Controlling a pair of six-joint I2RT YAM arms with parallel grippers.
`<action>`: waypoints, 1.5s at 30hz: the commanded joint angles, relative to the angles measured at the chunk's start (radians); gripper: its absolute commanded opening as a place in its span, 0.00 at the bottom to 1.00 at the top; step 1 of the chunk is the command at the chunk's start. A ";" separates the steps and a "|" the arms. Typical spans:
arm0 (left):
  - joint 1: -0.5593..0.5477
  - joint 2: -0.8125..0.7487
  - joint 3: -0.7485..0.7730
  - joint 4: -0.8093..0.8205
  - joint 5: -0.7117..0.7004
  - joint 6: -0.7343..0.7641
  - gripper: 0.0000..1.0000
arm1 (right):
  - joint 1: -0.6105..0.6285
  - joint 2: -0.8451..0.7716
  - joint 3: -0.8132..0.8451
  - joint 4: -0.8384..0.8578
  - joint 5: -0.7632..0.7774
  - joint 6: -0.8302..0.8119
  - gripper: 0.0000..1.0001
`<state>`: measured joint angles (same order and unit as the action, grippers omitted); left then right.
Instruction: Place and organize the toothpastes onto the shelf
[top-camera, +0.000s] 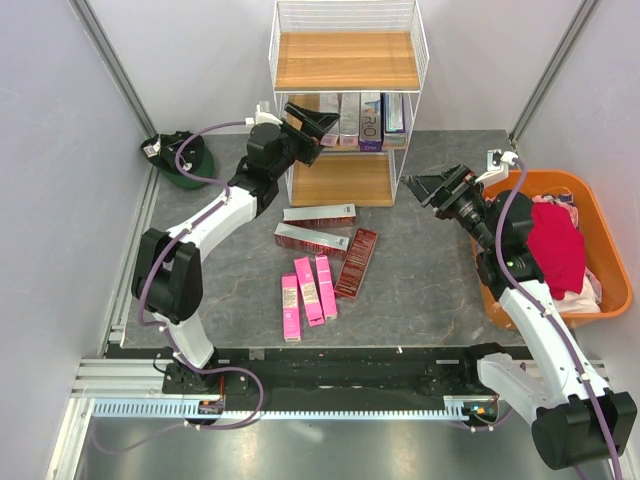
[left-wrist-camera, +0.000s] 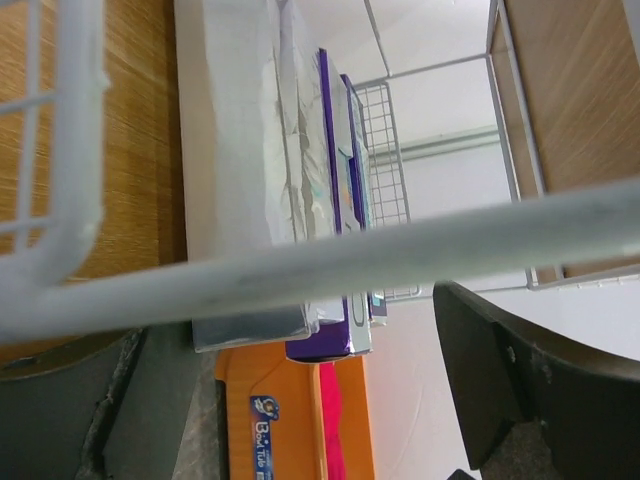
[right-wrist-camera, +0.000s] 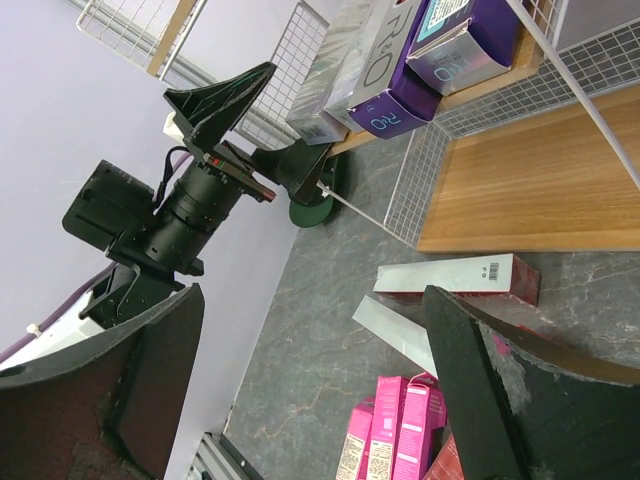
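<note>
The shelf (top-camera: 345, 62) stands at the back of the table. Several silver and purple toothpastes (top-camera: 362, 120) stand on its middle board. My left gripper (top-camera: 310, 122) is open at that board's left end, just beside the leftmost box, holding nothing. In the left wrist view the shelf wire (left-wrist-camera: 300, 270) crosses in front of those toothpastes (left-wrist-camera: 335, 180). On the table lie three dark red toothpastes (top-camera: 318, 215) and three pink ones (top-camera: 308, 291). My right gripper (top-camera: 420, 193) hovers open to the right of the shelf, and its wrist view shows the pink boxes (right-wrist-camera: 395, 430) below it.
An orange tub (top-camera: 590, 215) holding red cloth stands at the right edge, beside my right arm. A dark green object (top-camera: 183, 160) lies at the back left by the wall. The shelf's bottom board (top-camera: 345, 180) is bare.
</note>
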<state>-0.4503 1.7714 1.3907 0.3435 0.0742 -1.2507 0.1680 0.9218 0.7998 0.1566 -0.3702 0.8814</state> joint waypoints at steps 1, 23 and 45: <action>-0.008 -0.065 -0.035 -0.014 0.027 0.071 0.99 | 0.004 -0.020 0.009 0.018 -0.016 -0.016 0.98; -0.004 -0.127 0.039 -0.213 0.119 0.211 0.87 | 0.004 -0.035 -0.005 0.015 -0.024 -0.009 0.98; 0.053 0.033 0.149 -0.182 0.170 0.085 0.41 | 0.004 -0.034 -0.010 0.014 -0.024 -0.018 0.98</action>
<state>-0.4053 1.7714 1.4647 0.1444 0.2180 -1.1275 0.1680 0.8959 0.7921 0.1543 -0.3870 0.8818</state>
